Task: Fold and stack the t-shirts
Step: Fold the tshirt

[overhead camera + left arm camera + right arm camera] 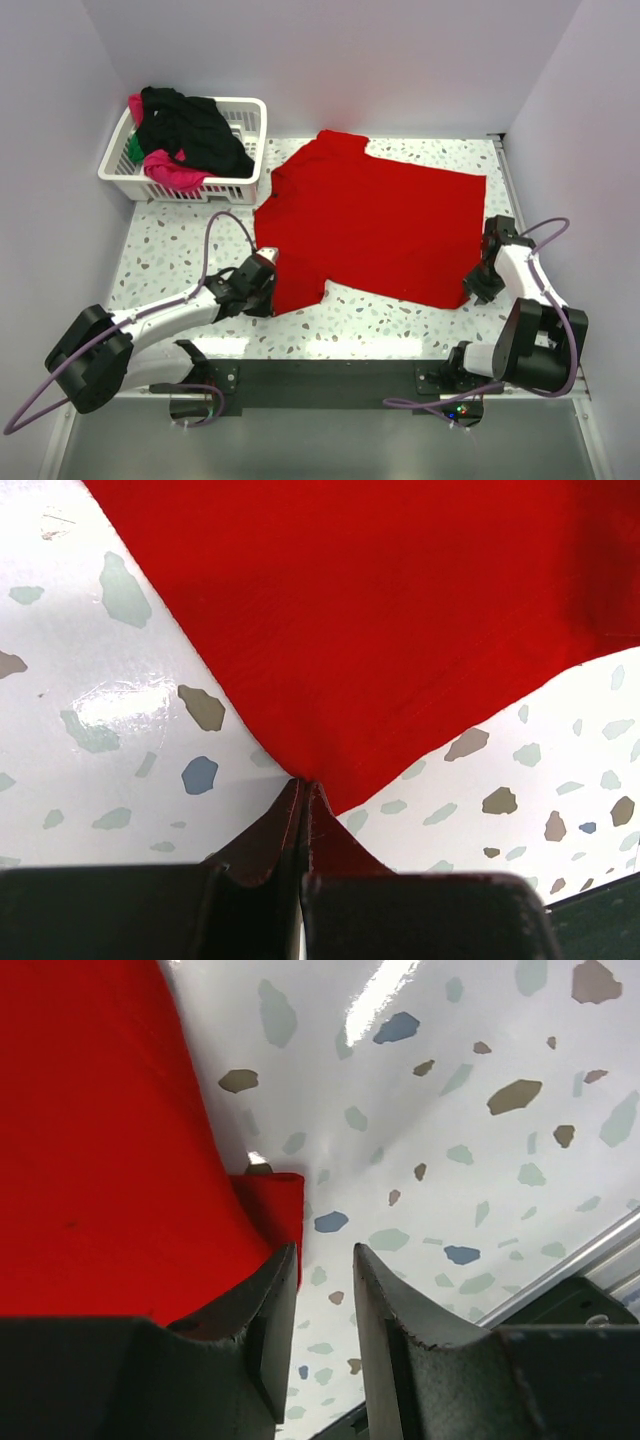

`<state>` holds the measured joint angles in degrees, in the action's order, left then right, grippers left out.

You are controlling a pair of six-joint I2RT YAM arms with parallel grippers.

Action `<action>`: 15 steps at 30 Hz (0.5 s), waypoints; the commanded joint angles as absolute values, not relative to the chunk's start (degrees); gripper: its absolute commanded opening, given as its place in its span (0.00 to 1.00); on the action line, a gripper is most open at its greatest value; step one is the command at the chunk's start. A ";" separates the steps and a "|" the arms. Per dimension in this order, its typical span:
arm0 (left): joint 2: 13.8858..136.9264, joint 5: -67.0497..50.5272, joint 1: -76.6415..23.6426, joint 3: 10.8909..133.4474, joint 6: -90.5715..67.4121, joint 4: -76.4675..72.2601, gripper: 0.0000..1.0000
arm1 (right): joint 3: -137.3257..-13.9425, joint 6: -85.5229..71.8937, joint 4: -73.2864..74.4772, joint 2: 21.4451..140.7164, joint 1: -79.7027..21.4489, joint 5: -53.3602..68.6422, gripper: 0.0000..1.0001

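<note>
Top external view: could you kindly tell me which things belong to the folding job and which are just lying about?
Job:
red t-shirt, spread on the table
black shirt, pink shirt, green shirt, heaped in the basket
left gripper, shut on the red t-shirt's corner
right gripper, open beside its edge

Lying about:
the basket itself
the table

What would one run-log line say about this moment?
stage: red t-shirt spread on table | left gripper: shut on its near corner | right gripper: open beside its edge | basket: other t-shirts heaped
</note>
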<state>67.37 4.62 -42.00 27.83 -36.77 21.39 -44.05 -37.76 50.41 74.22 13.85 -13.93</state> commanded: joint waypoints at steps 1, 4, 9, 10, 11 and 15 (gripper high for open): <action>68.64 4.13 -41.66 27.42 -35.33 20.92 0.00 | -44.12 -38.32 46.23 75.14 13.97 -11.96 0.32; 68.64 4.13 -41.66 27.42 -35.33 20.92 0.00 | -43.86 -38.32 44.74 76.64 13.97 -9.94 0.29; 68.82 4.13 -41.57 27.25 -35.33 21.00 0.00 | -43.24 -38.32 43.33 79.01 13.97 -9.76 0.27; 68.82 4.13 -41.57 27.33 -35.25 20.92 0.00 | -43.24 -38.23 43.42 79.27 13.97 -9.67 0.26; 68.73 4.13 -41.66 27.33 -35.33 21.00 0.00 | -43.16 -38.23 43.59 79.36 13.97 -10.10 0.26; 68.99 4.22 -41.66 27.42 -35.33 20.92 0.00 | -42.80 -37.97 44.47 79.19 13.97 -11.95 0.29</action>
